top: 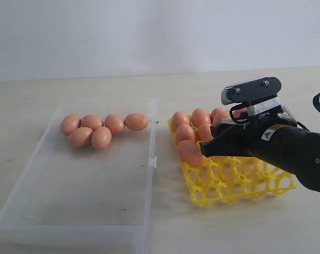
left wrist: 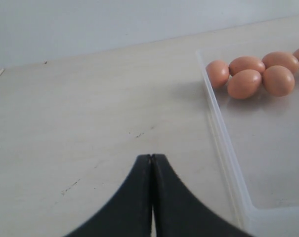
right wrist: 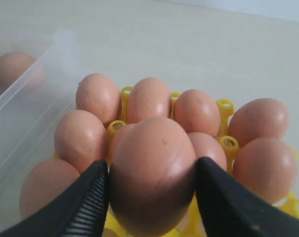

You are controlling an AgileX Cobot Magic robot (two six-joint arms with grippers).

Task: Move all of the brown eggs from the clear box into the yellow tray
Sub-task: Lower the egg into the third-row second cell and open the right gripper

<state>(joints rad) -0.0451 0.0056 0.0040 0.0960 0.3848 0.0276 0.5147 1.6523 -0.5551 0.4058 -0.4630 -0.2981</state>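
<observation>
A plain pale wall fills the background, blank and evenly lit. Below it runs a wide table with a cream, faintly grained top. The left wrist view shows a few small dark scuff marks on it.

The clear box is the largest object. It lies on the left part of the table, with low transparent walls and a small clip on the side facing the tray. Just beside it, on the right, sits the yellow tray; its near cells show bare lattice.

The right arm, black with a grey bracket on top, reaches in from the right over the tray. The right gripper has its jaws half open, each pressed against one side of a brown egg held above the tray. Whether that egg touches a cell cannot be told.

The left gripper hangs over bare table beside the box's outer wall, jaws pressed together with nothing between them.

Six brown eggs lie in a loose cluster at the far end of the box. Four form a row and two lie just in front, most of them touching. More eggs fill the tray's far rows, standing on end between the yellow pegs. One further egg sits a row nearer, on the box side.
</observation>
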